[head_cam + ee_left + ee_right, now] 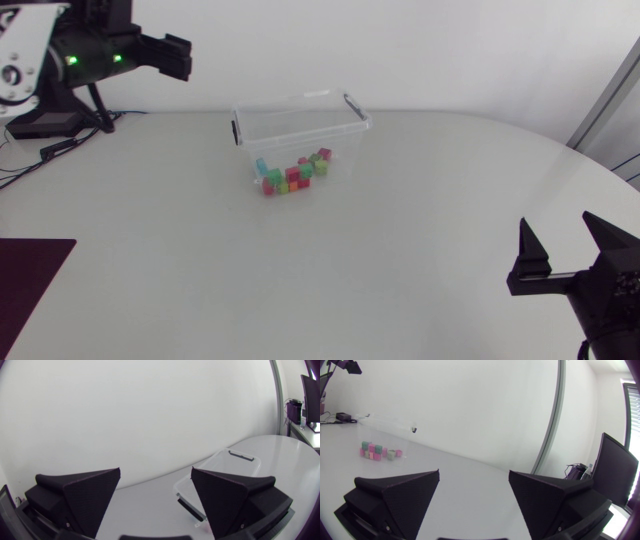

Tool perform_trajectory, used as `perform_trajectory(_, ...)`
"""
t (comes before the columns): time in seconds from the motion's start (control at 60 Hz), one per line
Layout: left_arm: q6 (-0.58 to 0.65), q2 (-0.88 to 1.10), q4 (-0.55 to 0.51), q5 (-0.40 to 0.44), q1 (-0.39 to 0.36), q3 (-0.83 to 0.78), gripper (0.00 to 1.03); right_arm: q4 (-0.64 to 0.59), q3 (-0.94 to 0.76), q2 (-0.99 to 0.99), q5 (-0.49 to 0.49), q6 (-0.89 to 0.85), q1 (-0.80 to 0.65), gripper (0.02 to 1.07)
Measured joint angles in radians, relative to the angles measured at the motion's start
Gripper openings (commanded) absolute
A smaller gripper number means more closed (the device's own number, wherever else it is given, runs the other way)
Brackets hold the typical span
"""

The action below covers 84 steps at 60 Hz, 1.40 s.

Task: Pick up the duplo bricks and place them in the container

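Bricks [293, 177] lie in container [345, 135] on white table [400, 260]; left gripper [156, 472] and right gripper [474, 472] gape empty.

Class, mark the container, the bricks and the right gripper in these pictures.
container [292, 146], head view, on its clear front wall.
bricks [293, 177], head view, on the middle of the pile.
right gripper [555, 220], head view, midway between its fingertips.

container [300, 125]: on the table [420, 250], toward its back, between the two arms
duplo bricks [293, 176]: in the container, clustered on its floor toward the front wall
left gripper [180, 57]: left of and a little before the container, well apart from it, over the table's left side
right gripper [557, 225]: before and right of the container, well apart from it, over the table's front right
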Motion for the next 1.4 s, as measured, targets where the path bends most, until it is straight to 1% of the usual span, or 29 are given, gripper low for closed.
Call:
perform_trajectory(0.183, -0.027, -0.179, 0.005, 0.000, 0.081, -0.178, 0.99, 0.000, 0.000, 0.000, 0.000, 0.000, 0.000, 1.02)
perform_trajectory(0.233, -0.035, -0.230, 0.027, 0.000, 0.107, -0.240, 0.99, 0.000, 0.000, 0.000, 0.000, 0.000, -0.001, 1.02)
perform_trajectory(0.333, -0.057, -0.346, 0.108, 0.000, 0.158, -0.381, 0.99, 0.000, 0.000, 0.000, 0.000, 0.000, -0.001, 1.02)
perform_trajectory(0.533, -0.060, -0.533, 0.127, -0.002, 0.212, -0.556, 0.99, 0.000, 0.000, 0.000, 0.000, 0.000, -0.001, 1.02)
perform_trajectory(0.767, -0.061, -0.730, 0.135, 0.092, 0.275, -0.769, 0.99, 0.000, 0.000, 0.000, 0.000, 0.000, 0.000, 1.02)
perform_trajectory(0.883, -0.061, -0.810, 0.135, 0.112, 0.286, -0.848, 0.99, 0.000, 0.000, 0.000, 0.000, -0.001, -0.002, 1.02)
perform_trajectory(1.0, -0.079, -0.877, 0.130, 0.114, 0.285, -0.888, 0.99, 0.000, 0.000, 0.000, -0.010, 0.001, -0.003, 1.02)
perform_trajectory(1.4, -0.166, -1.114, 0.042, 0.110, 0.229, -1.015, 0.99, -0.003, 0.000, 0.000, -0.073, 0.125, -0.006, 1.02)
